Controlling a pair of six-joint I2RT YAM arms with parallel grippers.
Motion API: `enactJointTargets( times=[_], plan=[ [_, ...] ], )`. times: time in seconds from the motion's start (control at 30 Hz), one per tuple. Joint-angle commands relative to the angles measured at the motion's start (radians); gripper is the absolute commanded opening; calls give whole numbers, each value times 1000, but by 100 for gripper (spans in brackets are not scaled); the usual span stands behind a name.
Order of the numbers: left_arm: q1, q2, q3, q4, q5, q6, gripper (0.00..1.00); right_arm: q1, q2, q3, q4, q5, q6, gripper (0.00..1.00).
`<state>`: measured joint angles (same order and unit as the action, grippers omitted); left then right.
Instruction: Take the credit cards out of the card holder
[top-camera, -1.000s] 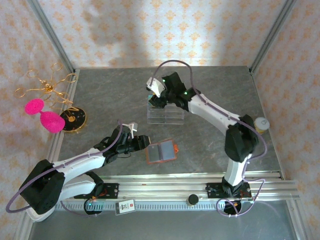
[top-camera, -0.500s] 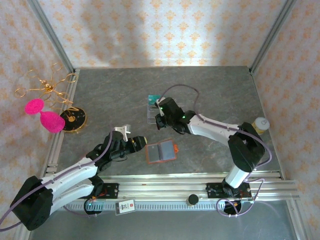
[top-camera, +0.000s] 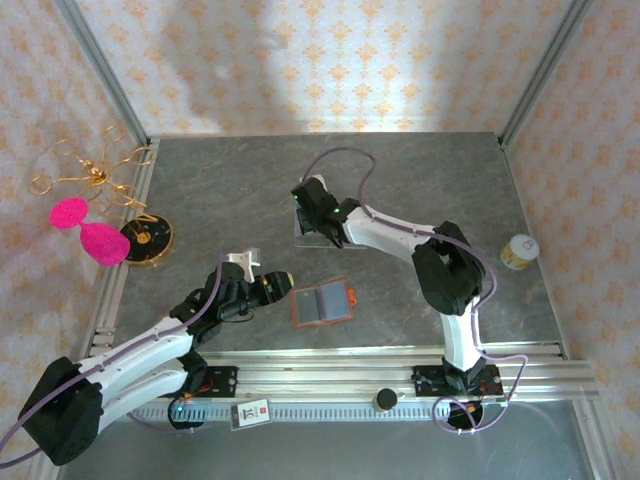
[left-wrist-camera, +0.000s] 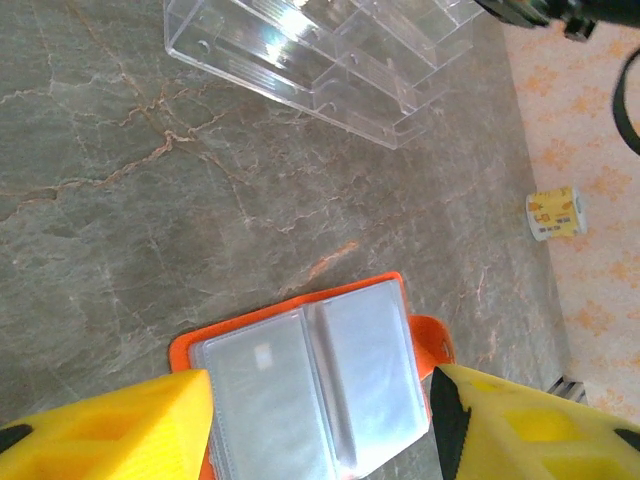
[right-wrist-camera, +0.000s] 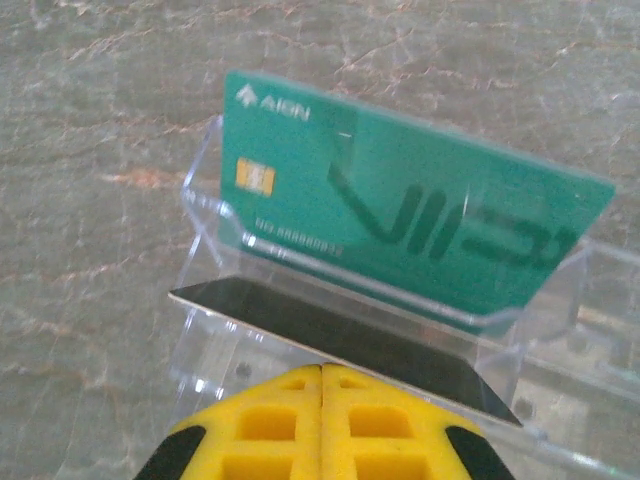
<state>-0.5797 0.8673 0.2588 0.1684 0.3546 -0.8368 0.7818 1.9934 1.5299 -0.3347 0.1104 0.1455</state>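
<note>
Now we are seeing our right gripper (right-wrist-camera: 322, 385) shifting back over the clear rack (right-wrist-camera: 197, 215), fingers pressed together. 2 cards are sitting there: the teal card (right-wrist-camera: 420, 230) upright on its long edge, lengthwise along the rack, and the dark card (right-wrist-camera: 330, 335) leaning before it. Our left gripper (left-wrist-camera: 320, 410) is hanging open just left of the card holder (left-wrist-camera: 350, 370), which is lying flat and open. A small yellow tub (left-wrist-camera: 553, 212) is standing well apart.

Brightly and evenly lit from above, with soft grey shadows smeared across the back wall (top-camera: 250, 60) and a pale sheen along the near rail (top-camera: 330, 373). White glare on the clear rack (left-wrist-camera: 300, 50) at the left wrist; yellow fingers (right-wrist-camera: 260, 425) blurred close to the right wrist lens, green card (right-wrist-camera: 400, 230) slightly soft.
</note>
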Motion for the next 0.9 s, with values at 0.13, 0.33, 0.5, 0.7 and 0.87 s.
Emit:
enactJointTargets(
  times=[0.13,0.33,0.5,0.7,0.87],
  plan=[
    [12,-29,0,-38,-24,28,61,-16,77,131,-103,96,-21,0],
    [12,-51,-5,-51,-31,31,63,-6,35,127,-97,49,-24,0],
    [12,-68,-13,-49,-50,22,65,23,-61,66,-81,31,-9,17],
    [12,-94,-30,-44,-94,8,65,101,-264,-205,18,-9,40,32],
    [12,-139,-67,-31,-129,-13,67,245,-328,-410,54,6,102,34]
  ],
)
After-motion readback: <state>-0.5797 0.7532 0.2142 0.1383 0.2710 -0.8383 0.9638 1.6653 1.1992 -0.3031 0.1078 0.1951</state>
